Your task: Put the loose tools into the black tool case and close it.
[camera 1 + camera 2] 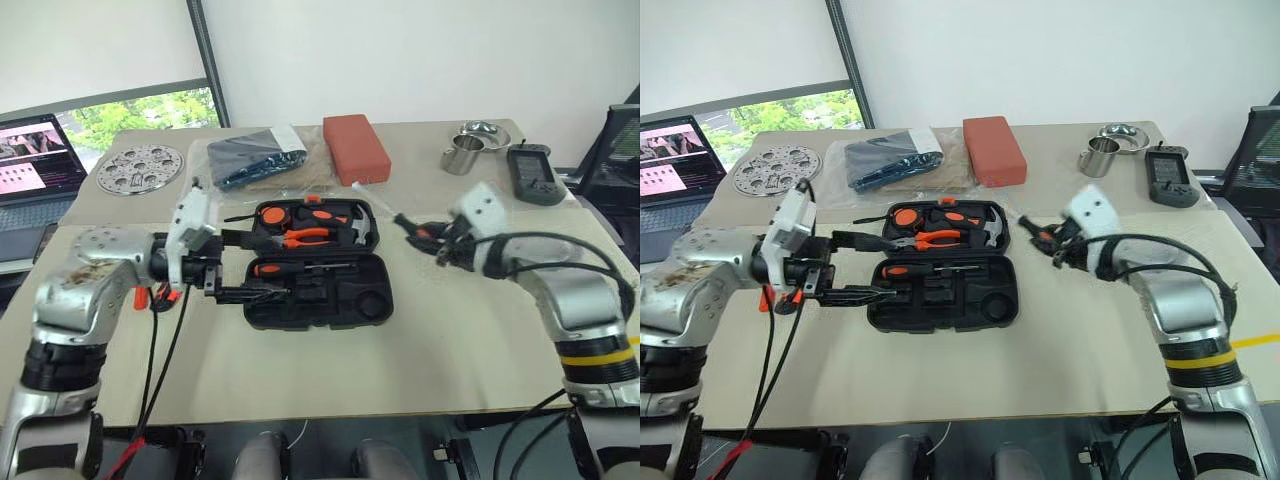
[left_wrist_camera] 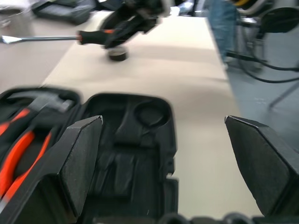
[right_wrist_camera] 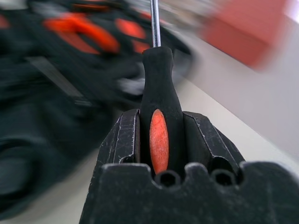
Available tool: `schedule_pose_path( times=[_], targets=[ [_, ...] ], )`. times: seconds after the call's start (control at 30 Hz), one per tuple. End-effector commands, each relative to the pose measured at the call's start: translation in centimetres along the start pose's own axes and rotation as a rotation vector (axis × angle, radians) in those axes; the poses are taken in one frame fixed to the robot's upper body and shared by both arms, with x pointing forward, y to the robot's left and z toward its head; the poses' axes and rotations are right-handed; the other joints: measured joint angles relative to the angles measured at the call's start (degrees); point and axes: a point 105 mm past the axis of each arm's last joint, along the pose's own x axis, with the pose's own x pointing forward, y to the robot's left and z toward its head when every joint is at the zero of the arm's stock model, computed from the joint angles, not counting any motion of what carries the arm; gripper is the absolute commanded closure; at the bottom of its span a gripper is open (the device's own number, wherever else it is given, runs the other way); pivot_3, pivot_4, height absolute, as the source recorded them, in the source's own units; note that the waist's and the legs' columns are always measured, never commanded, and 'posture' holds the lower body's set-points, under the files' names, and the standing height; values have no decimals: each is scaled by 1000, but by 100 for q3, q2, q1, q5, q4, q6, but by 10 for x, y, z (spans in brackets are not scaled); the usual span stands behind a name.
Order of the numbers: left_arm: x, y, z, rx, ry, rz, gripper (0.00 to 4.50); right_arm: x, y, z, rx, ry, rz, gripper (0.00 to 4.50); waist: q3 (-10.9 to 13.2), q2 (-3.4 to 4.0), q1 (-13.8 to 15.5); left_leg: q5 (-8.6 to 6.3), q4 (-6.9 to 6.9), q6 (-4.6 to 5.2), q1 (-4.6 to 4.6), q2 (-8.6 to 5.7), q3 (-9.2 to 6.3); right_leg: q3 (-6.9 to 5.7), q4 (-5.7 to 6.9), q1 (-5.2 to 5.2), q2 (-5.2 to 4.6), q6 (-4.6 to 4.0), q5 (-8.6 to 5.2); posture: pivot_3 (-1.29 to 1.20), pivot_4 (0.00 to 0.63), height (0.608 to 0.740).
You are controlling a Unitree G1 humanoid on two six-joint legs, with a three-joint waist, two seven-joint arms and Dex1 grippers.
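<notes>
The black tool case lies open in the middle of the table, with orange-and-black tools in its far half and one in its near half. My left gripper hangs open at the case's left edge, its fingers spread wide and empty. To the right of the case, my right gripper is shut on the black-and-orange handle of a screwdriver, whose shaft points toward the red-orange block.
At the back stand a red-orange block, a clear bag with a dark item, a metal cup, a metal bowl and a grey handheld device. A round perforated plate and a laptop lie at the left.
</notes>
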Motion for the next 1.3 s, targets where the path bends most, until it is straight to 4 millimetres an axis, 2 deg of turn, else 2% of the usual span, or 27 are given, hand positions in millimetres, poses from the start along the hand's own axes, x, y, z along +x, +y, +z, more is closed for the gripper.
schedule_pose_path(
  times=[0.03, 0.17, 0.43, 0.73, 1.0, 1.07, 1.2, 1.3],
  targets=[
    [-18, -7, -2, -6, 19, 80, 0, 11, 12, 10, -211, -51, 160, 3486, 2, 0, 4, -1, 0, 1, 2, 0, 3, 0, -1, 0, -3, 0, 0, 0, 150, 740],
    [-29, -18, -13, -50, 46, 143, 0, 29, 19, 0, -355, -23, 287, 3486, 7, 0, 3, -6, 1, 10, 3, 1, 7, -4, 0, 3, -13, -1, 1, 0, 150, 740],
    [-32, -30, -12, -73, 32, 199, 0, 51, 22, -11, -492, 18, 449, 3486, 10, 2, 21, -6, 2, 10, 13, 2, 7, -8, 0, 13, -18, -7, 1, 0, 150, 740],
    [-32, -31, -11, -70, 28, 214, 0, 63, 18, -13, -464, 45, 463, 3486, 23, 4, -4, -8, -6, 8, 68, 3, 7, -11, -8, 75, -21, -21, -4, 0, 150, 740],
    [-31, -28, -10, -57, 29, 216, 0, 69, 15, -12, -417, 63, 440, 3486, 26, 6, -10, -8, -7, 7, 69, 3, 6, -14, -6, 76, -23, -23, -5, 0, 150, 740],
    [-31, -28, -10, -55, 30, 215, 0, 68, 16, -12, -417, 68, 444, 2475, 26, 6, -10, -8, -7, 7, 69, 3, 6, -13, -6, 76, -24, -23, -5, 0, 150, 740],
    [-30, -27, -9, -53, 32, 212, 0, 63, 16, -14, -420, 75, 462, 1118, 26, 7, -9, -11, -8, 7, 69, 3, 6, -15, -7, 76, -24, -23, -5, 0, 150, 740],
    [-30, -27, -9, -52, 32, 210, 0, 56, 11, -7, -422, 39, 449, 176, 27, 7, 5, -15, -8, 8, 68, 2, 6, -15, -8, 77, -26, -23, -5, 0, 150, 740]
  ],
)
